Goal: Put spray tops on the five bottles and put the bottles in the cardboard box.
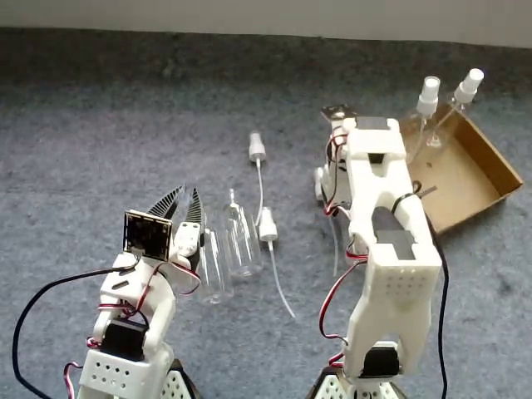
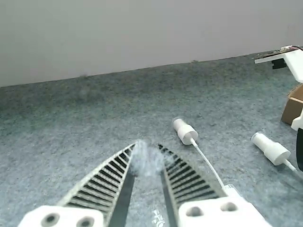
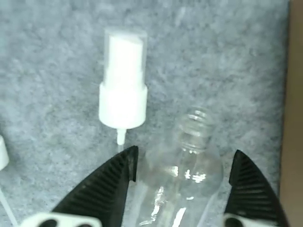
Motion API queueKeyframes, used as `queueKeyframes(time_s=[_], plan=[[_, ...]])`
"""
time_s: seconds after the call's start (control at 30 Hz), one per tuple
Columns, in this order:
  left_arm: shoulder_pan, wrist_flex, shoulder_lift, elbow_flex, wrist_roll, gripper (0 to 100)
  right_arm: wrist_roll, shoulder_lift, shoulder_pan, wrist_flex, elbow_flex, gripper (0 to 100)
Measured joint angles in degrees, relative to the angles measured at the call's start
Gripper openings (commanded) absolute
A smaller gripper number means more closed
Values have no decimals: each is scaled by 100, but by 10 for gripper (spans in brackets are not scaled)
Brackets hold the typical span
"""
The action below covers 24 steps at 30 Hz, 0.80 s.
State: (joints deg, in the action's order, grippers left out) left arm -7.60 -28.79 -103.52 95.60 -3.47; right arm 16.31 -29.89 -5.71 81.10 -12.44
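Observation:
Two clear uncapped bottles [image 1: 241,237] [image 1: 212,266] lie side by side on the grey carpet, just right of my left gripper [image 1: 184,195] [image 2: 149,147]. That gripper hovers slightly open with nothing in it. Two loose spray tops [image 1: 257,148] [image 1: 268,226] with long tubes lie beyond them, and appear again in the left wrist view [image 2: 184,131] [image 2: 270,147]. My right gripper [image 3: 182,156] is open and straddles a third uncapped bottle [image 3: 189,161] lying beside another spray top [image 3: 123,94] [image 1: 320,184]. The cardboard box [image 1: 490,162] at the far right holds two capped bottles [image 1: 426,104] [image 1: 465,90].
The right arm [image 1: 386,224] stretches over the carpet between the loose parts and the box, hiding its own bottle from above. A box wall [image 3: 296,94] runs close beside that bottle. A pale wall [image 2: 142,33] borders the far edge of the carpet.

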Motion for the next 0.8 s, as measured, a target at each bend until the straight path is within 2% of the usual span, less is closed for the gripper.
queueKeyframes(time_s=[0.2, 0.63, 0.8], plan=[[0, 0, 0, 0, 0, 8, 0, 0, 0, 0, 35, 262], [0, 0, 0, 0, 0, 8, 0, 0, 0, 176, 35, 149], [0, 0, 0, 0, 0, 8, 9, 167, 0, 765, -70, 146]])
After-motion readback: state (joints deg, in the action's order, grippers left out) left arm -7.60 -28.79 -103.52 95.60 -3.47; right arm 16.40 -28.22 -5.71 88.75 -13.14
